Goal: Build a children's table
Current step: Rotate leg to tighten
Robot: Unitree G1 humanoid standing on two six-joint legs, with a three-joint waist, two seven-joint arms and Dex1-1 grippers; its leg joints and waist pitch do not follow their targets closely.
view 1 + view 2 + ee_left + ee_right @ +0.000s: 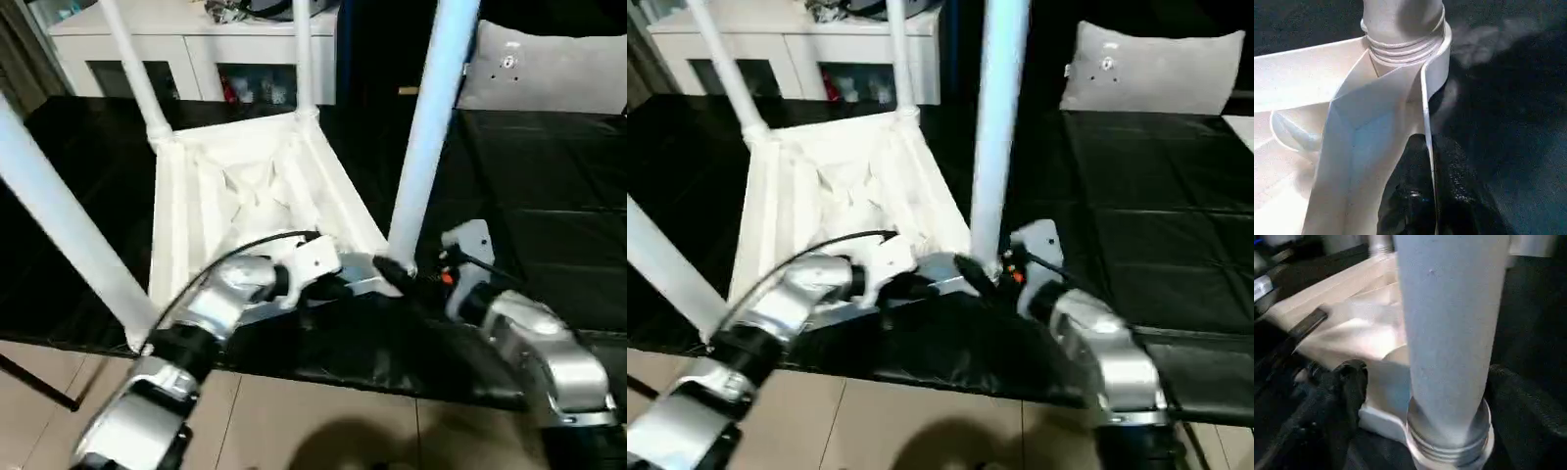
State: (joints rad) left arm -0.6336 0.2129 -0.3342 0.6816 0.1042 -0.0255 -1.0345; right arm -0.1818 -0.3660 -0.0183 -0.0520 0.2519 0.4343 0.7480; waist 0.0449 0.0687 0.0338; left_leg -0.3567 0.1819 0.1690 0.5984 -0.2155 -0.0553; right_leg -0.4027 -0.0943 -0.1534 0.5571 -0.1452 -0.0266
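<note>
The upturned children's table [260,191] is seen on the black surface [549,245]. Its near rim is pinched by the left gripper [328,284]. At the near-right leg [431,127], the right gripper's [397,274] finger spacing cannot be told.

Black quilted work surface [549,245] over beige tiled floor [323,421], white cabinet [196,44] with glass doors behind it, grey cushion [549,73] further to the right.
</note>
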